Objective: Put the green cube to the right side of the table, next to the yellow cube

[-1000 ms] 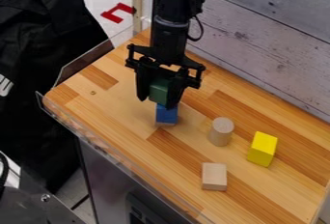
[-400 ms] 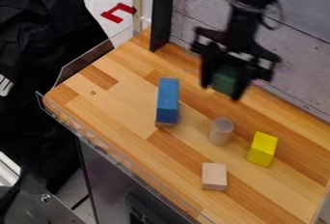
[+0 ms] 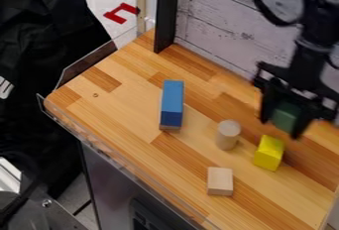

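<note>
The black gripper [image 3: 287,124] hangs at the right of the view, shut on the green cube [image 3: 285,117], which sits between its two fingers. Just below and slightly left of them in the view, the yellow cube [image 3: 269,152] stands on the wooden table [image 3: 126,110]. A small gap shows between the green cube and the yellow one, and the green cube appears held above the tabletop.
Left of the yellow cube stands a pale wooden cylinder [image 3: 228,135]. A pale wooden block [image 3: 220,181] lies nearer the front edge. A long blue block [image 3: 172,103] rests mid-table on a wooden piece. A whitewashed plank wall [image 3: 218,30] runs behind.
The gripper has carried the green cube from over the blue block to the right, beside and behind the yellow cube. The blocks on the table have kept their places.
</note>
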